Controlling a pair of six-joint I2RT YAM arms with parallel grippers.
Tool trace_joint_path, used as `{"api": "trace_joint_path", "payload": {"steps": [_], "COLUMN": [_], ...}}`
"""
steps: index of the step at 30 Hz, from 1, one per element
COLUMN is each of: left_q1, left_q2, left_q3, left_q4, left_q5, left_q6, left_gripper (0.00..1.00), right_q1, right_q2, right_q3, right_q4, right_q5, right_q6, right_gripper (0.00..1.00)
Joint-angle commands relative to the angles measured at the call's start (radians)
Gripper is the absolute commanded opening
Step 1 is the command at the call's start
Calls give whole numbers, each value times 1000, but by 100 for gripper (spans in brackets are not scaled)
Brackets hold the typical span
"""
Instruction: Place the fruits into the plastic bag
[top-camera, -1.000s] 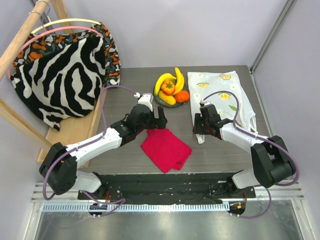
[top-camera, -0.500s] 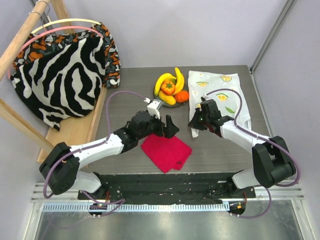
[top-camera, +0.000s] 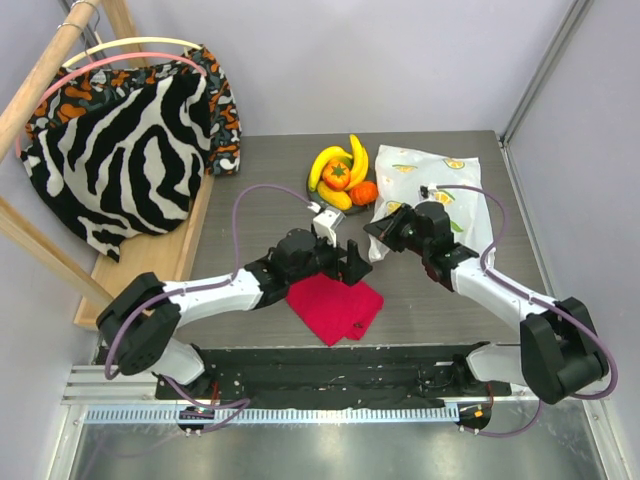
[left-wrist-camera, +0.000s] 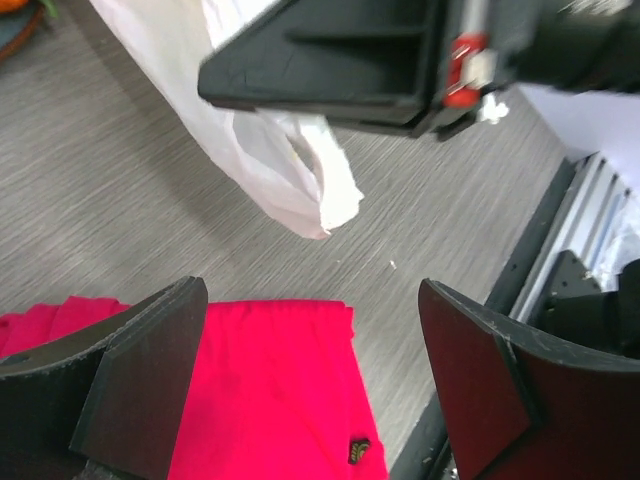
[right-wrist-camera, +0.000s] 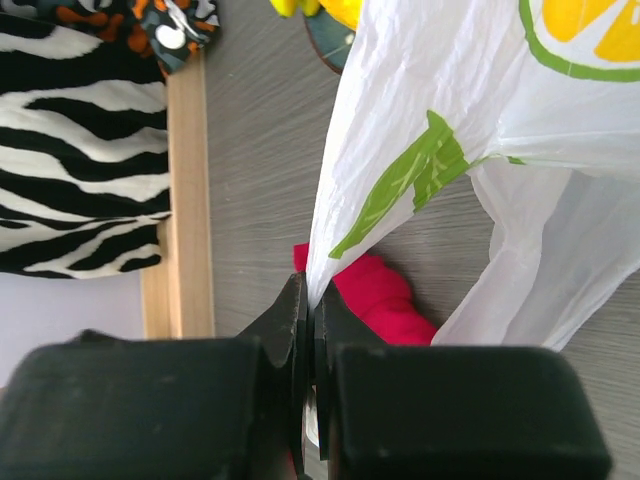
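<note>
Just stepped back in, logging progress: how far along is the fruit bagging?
Done: nothing bagged; the fruits all sit on the plate. In hand: the right gripper is shut on an edge of the plastic bag, holding it up, while the left gripper hangs open nearby above the red cloth. Left: open the bag and move every fruit in.

Small yellow, red and orange toy fruits sit piled together, just beside the crinkly white lemon-print plastic bag.
</note>
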Motion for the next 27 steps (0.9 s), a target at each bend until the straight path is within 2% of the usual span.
{"api": "trace_joint_path", "payload": {"steps": [1, 6, 10, 14, 17, 18, 19, 20, 21, 23, 24, 27], "left_q1": [-31, -62, -64, -64, -62, -62, -62, -61, -58, -44, -35, 7], "left_q2": [86, 171, 206, 252, 274, 281, 281, 277, 265, 242, 231, 200], "left_q3": [76, 147, 166, 195, 210, 212, 209, 204, 184, 163, 154, 144], "left_q4": [118, 131, 203, 252, 246, 238, 234, 229, 227, 226, 224, 171], "left_q5": [-26, -89, -162, -205, -219, -222, -225, -237, -244, -244, -233, -160], "left_q6": [70, 93, 73, 74, 80, 80, 82, 85, 86, 88, 88, 88], "left_gripper": [90, 87, 83, 72, 44, 22, 13, 5, 0, 0, 0, 0], "right_q1": [8, 13, 12, 12, 12, 10, 9, -1, -8, -25, -43, -59], "right_q2": [-63, -85, -106, -123, -140, -154, -164, -175, -198, -226, -244, -315], "right_q3": [-12, -18, -25, -32, -35, -32, -26, -12, -2, 33, 46, 78], "right_q4": [88, 84, 64, 51, 39, 30, -7, -28, -50, -125, -148, -229], "right_q5": [1, -7, -1, 4, 15, 21, 33, 54, 70, 117, 134, 225], "right_q6": [80, 94, 91, 88, 89, 83, 62, 46, 28, -36, -61, -174], "right_gripper": [1, 1, 1, 1, 2, 4, 6, 9, 22, 41, 56, 69]}}
